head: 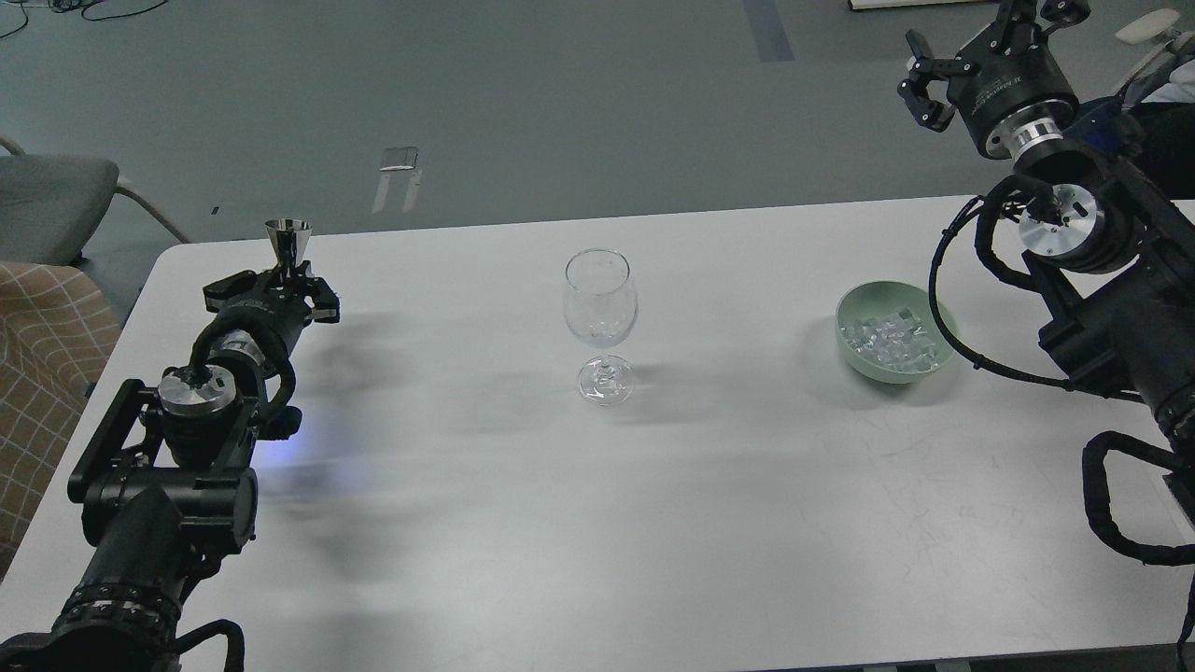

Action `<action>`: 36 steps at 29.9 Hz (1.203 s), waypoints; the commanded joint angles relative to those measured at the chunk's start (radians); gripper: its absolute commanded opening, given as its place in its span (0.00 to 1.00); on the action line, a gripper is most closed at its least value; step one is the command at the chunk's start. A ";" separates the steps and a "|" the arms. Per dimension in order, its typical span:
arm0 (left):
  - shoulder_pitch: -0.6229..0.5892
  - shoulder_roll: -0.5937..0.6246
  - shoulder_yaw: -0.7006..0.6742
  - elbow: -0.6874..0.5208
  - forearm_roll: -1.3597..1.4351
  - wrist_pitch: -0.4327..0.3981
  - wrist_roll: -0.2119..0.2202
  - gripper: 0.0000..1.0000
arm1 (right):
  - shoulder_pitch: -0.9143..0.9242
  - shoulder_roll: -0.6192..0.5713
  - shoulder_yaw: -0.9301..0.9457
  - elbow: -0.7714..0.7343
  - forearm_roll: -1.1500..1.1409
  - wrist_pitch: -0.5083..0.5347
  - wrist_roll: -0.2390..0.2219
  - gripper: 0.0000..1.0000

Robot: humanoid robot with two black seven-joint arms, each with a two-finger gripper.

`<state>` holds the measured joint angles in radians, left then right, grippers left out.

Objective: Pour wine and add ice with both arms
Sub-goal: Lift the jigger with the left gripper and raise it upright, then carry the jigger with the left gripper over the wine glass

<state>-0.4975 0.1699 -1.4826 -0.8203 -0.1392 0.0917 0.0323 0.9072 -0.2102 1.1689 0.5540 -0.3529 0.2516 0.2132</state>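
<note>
My left gripper (283, 280) is shut on a small steel jigger cup (288, 239) and holds it upright above the table's far left. The wine does not show; the cup's inside is hidden. A clear stemmed glass (600, 303) stands upright at the table's middle and looks empty. A pale green bowl (851, 353) at the right holds a heap of clear ice cubes (889, 338). My right gripper (980, 42) hangs high beyond the table's far right corner, claw fingers spread, holding nothing.
The white table (597, 523) ends in rounded far corners. A grey chair (51, 201) and a checkered cushion (42, 345) stand off its left side. Part of a person (1167, 84) shows behind my right arm.
</note>
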 commanded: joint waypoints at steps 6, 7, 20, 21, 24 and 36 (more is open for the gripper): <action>0.008 0.036 -0.004 -0.126 0.003 -0.012 -0.011 0.16 | -0.005 -0.002 -0.002 0.006 0.000 0.000 0.000 1.00; 0.010 0.037 -0.005 -0.135 0.003 -0.016 -0.015 0.15 | -0.005 -0.002 -0.002 0.006 0.000 0.000 0.000 1.00; 0.022 0.046 -0.033 -0.336 0.001 -0.029 -0.026 0.09 | -0.005 0.000 -0.002 0.009 0.000 0.000 0.000 1.00; 0.023 0.046 -0.033 -0.342 0.001 -0.030 -0.026 0.09 | -0.005 0.000 -0.002 0.009 0.000 0.000 0.000 1.00; 0.056 0.045 -0.036 -0.396 0.001 -0.032 -0.025 0.00 | -0.005 0.000 -0.002 0.009 0.000 0.000 0.000 1.00; 0.157 0.023 -0.018 -0.562 0.007 -0.001 -0.029 0.00 | -0.007 0.002 -0.002 0.007 0.000 0.000 0.000 1.00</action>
<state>-0.3614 0.1956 -1.5017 -1.3499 -0.1352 0.0775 0.0092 0.9019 -0.2059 1.1673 0.5631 -0.3528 0.2516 0.2132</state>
